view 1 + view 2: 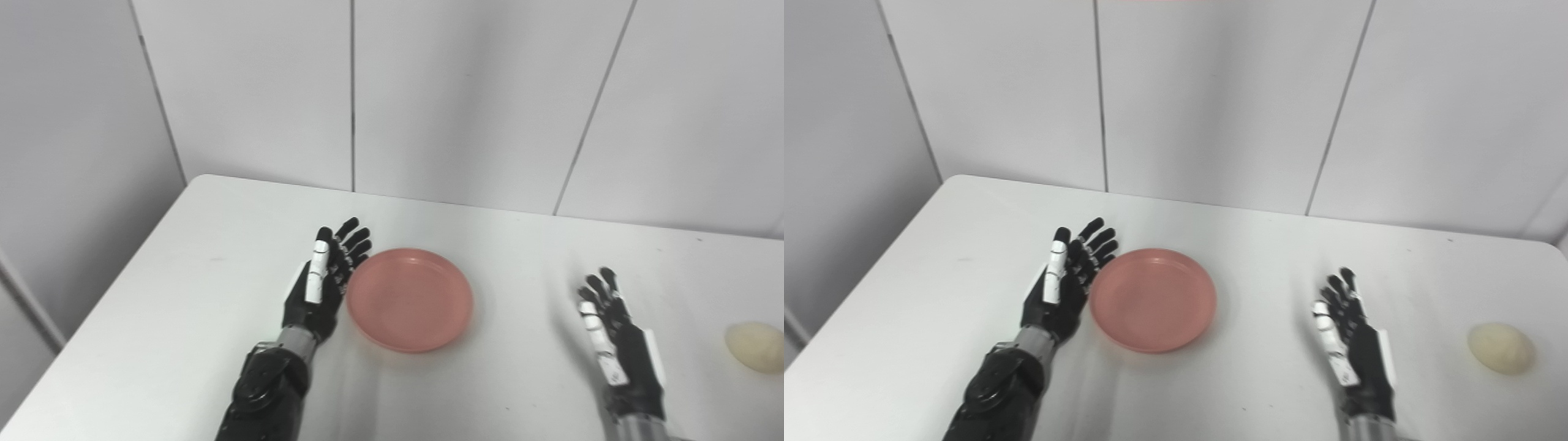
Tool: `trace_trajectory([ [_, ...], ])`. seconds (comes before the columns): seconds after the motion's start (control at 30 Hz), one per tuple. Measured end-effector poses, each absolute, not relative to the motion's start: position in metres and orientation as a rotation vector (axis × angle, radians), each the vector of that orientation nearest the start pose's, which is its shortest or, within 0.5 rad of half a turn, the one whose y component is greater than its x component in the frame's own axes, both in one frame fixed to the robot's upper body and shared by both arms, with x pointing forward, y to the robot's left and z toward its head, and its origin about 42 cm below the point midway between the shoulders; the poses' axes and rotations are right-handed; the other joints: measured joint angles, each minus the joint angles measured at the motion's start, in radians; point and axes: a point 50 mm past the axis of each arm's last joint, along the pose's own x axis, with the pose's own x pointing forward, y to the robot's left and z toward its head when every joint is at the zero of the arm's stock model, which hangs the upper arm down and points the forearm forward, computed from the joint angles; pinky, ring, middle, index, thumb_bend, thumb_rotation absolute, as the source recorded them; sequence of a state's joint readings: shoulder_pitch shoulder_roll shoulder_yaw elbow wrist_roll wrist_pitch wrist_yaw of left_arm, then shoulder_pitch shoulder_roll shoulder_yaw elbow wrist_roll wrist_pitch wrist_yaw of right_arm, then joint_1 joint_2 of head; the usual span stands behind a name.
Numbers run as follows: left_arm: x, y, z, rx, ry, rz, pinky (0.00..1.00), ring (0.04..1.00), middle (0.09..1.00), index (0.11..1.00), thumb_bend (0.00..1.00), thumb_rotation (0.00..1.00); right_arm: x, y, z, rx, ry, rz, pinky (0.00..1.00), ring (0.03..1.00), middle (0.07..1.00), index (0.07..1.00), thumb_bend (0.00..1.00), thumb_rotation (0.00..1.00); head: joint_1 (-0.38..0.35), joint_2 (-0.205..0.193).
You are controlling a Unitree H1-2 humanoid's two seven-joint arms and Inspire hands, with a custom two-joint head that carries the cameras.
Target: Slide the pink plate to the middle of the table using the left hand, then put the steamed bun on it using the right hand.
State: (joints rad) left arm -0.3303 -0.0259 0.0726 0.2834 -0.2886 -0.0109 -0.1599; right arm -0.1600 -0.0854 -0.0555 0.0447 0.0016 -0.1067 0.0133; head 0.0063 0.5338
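The pink plate lies flat and empty near the middle of the white table. My left hand is open, fingers straight, set on edge against the plate's left rim. The steamed bun, pale and round, lies on the table at the far right. My right hand is open and empty, fingers pointing away, between the plate and the bun and apart from both.
A white panelled wall stands right behind the table's far edge. The table's left edge runs diagonally at the left of the view.
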Motion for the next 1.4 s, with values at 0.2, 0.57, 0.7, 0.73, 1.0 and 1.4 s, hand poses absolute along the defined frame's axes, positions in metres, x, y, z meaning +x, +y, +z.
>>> trace_trajectory([
  [0.2,0.376,0.172,0.125,-0.334,-0.07,-0.206,0.98,0.955,0.938,0.898,0.64,0.91,0.335,-0.232,0.14,-0.077,-0.22,0.009,0.93,0.916,0.938,0.972,0.53,0.73,-0.061,0.014],
  [0.57,0.36,0.156,0.124,-0.314,-0.054,-0.268,1.0,0.994,0.976,0.93,0.6,0.91,0.337,-0.218,0.14,-0.089,-0.223,-0.001,0.93,0.909,0.931,0.967,0.54,0.72,-0.138,0.04],
  [0.7,0.357,0.152,0.125,-0.312,-0.051,-0.29,1.0,0.986,0.966,0.921,0.56,0.94,0.337,-0.215,0.14,-0.082,-0.225,0.001,0.91,0.895,0.92,0.963,0.54,0.7,-0.153,0.048],
  [0.73,0.357,0.151,0.125,-0.309,-0.051,-0.293,1.0,0.986,0.966,0.921,0.56,0.94,0.338,-0.214,0.141,-0.084,-0.225,0.002,0.9,0.891,0.916,0.961,0.53,0.69,-0.155,0.049],
  [1.0,0.358,0.15,0.123,-0.268,-0.057,-0.305,1.0,0.98,0.961,0.922,0.57,0.97,0.338,-0.21,0.14,-0.119,-0.225,0.018,0.88,0.885,0.907,0.95,0.54,0.69,-0.16,0.057],
  [1.4,0.37,0.146,0.124,-0.227,-0.066,-0.308,1.0,0.987,0.972,0.936,0.56,0.98,0.349,-0.241,0.146,-0.082,-0.228,-0.049,0.88,0.874,0.892,0.927,0.62,0.66,-0.18,0.028],
])
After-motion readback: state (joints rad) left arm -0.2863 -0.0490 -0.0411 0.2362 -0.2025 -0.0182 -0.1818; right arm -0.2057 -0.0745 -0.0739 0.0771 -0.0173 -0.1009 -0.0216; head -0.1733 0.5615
